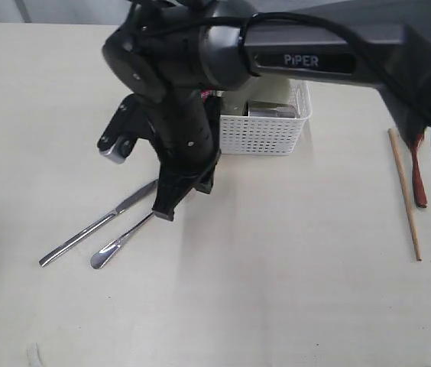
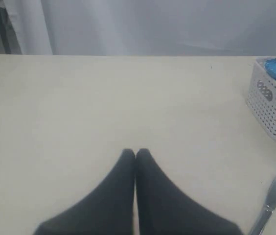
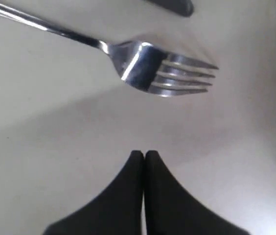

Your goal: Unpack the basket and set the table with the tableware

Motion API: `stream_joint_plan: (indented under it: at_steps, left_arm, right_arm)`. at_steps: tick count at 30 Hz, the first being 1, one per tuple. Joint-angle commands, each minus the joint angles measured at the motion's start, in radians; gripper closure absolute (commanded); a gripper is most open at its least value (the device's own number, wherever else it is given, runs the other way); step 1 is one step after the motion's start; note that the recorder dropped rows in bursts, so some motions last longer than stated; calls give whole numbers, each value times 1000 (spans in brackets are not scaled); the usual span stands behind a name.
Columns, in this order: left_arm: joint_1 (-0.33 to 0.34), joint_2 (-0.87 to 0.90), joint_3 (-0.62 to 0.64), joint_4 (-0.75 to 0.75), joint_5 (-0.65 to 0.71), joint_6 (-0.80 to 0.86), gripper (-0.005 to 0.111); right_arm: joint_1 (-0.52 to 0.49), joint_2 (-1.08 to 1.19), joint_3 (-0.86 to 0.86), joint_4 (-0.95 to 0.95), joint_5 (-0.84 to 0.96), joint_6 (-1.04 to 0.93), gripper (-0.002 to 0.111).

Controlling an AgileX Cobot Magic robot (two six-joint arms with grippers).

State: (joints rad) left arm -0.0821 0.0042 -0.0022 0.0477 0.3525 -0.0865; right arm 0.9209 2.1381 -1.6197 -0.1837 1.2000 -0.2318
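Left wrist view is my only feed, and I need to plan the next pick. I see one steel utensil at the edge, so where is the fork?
Observer: The fork lies flat on the table beside the knife, just ahead of the right gripper.
Operator: Is that gripper holding it?
Observer: No, its jaws are shut on nothing, apart from the tines.
Operator: Anything laid out on the right arm's side?
Observer: A wooden chopstick and a dark red spoon lie side by side to the right of the basket.
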Motion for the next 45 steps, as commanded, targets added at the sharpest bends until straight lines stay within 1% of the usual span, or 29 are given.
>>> stream_joint_plan:
  at_steps: [1,4,9,12,16,21,28,32,34,38,42,44,45]
  left_arm:
    - [3,-4,2,8,-10,4,107]
    - [3,-4,2,8,-10,4,107]
    - [3,-4,2,8,-10,4,107]
    - [3,-4,2,8,-10,4,107]
    - [3,-4,2,8,-10,4,107]
    - [3,-4,2,8,-10,4,107]
    - [3,-4,2,8,-10,4,107]
    - [3,-4,2,8,-10,4,107]
    - [3,-4,2,8,-10,4,107]
    - [3,-4,2,8,-10,4,107]
    - [3,-4,2,8,-10,4,107]
    - [3,-4,2,8,-10,4,107]
    - [3,-4,2,8,-10,4,107]
  right_arm:
    - [-46,60,4,47,10,8,108]
    - [-46,91,4,47,-2,-3,108]
    - [-42,134,4,69,-77,9,108]
    - [-42,134,4,101,-144,9,108]
    - [-41,134,4,161,-316,9,108]
    - [-41,134,4,204,-401,-34,108]
    - [1,136,2,237,-520,-69,108]
    - [3,175,-44,285,-513,-82,108]
    - [3,203,-97,287,-473,-82,108]
    - [3,205,-151,287,-431,-60,108]
    - [1,201,-236,269,-304,31,108]
    - [1,201,-275,264,-252,89,106]
    - [1,201,-294,271,-232,89,103]
